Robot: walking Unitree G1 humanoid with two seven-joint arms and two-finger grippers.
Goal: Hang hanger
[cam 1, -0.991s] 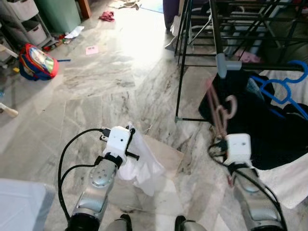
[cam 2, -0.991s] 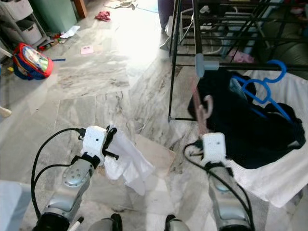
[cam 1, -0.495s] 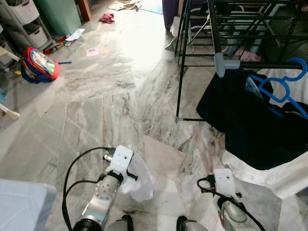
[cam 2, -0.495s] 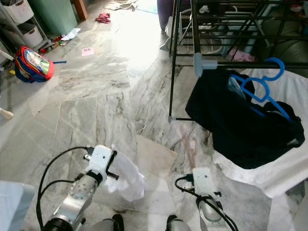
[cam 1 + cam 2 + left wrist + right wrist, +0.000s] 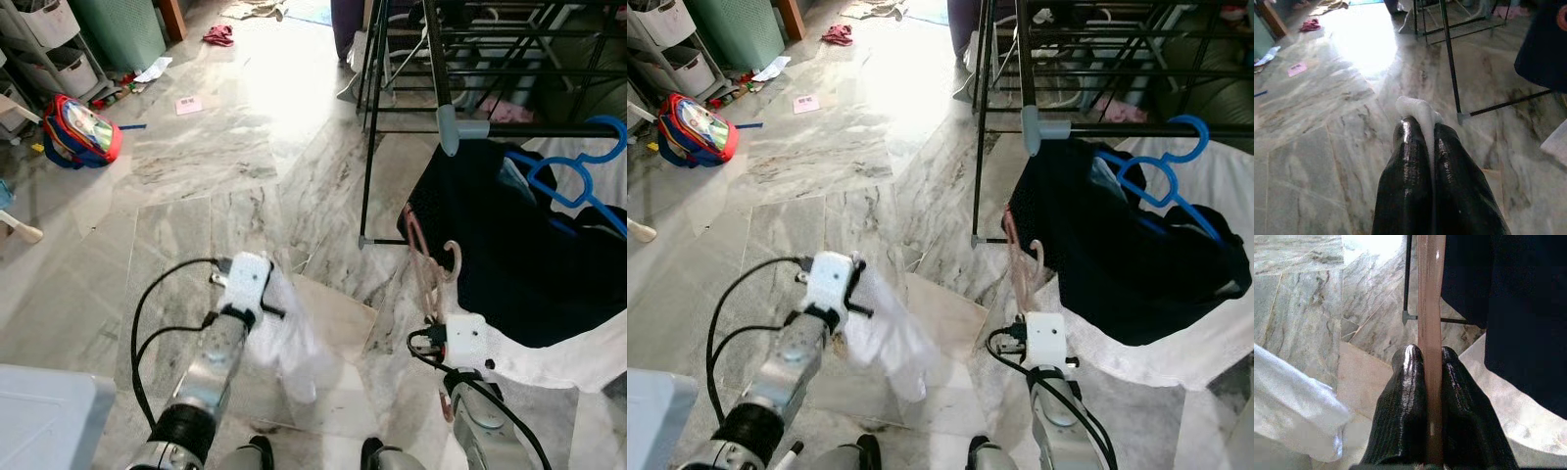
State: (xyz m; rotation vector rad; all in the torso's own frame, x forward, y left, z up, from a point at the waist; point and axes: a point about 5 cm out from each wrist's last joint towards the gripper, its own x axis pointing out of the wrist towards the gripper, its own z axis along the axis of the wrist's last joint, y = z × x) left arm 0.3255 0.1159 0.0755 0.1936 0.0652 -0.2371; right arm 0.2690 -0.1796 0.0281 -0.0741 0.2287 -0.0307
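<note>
Right pincer (image 5: 1431, 382) is clenched on the pink hanger (image 5: 428, 262), its two black fingers (image 5: 1403, 401) pressed against either side of the brown-pink shaft, which runs straight up between them. In the head views the hanger stands upright above the right wrist, one arm's end uppermost and the hook curling out to the right near the dark garment (image 5: 509, 245) draped over the drying rack (image 5: 509, 129) — a sensible way to carry it, since a hook held free can be lifted over a rail without regripping. It hangs on nothing yet; it is below the grey-capped rail and just beside the dark cloth, apart from the rack's black leg.

Left pincer (image 5: 1422, 128) is likewise closed, grasping a fold of the white cloth (image 5: 286, 333) — a tuft of it pokes out between the fingertips in the wrist view, and the rest trails down from the wrist toward the marble floor (image 5: 225, 147). Held off to the left and low, it keeps the fabric out of the right arm's path.

A blue hanger (image 5: 578, 176) is already hooked on the same rail, resting against the dark garment with white fabric (image 5: 568, 357) beneath. My reading is that the pink one is meant for the rail beside it, so the work is at the approach stage: lift, bring the hook above the bar, then lower. One risk is the hook snagging the dark cloth on the way up.
</note>
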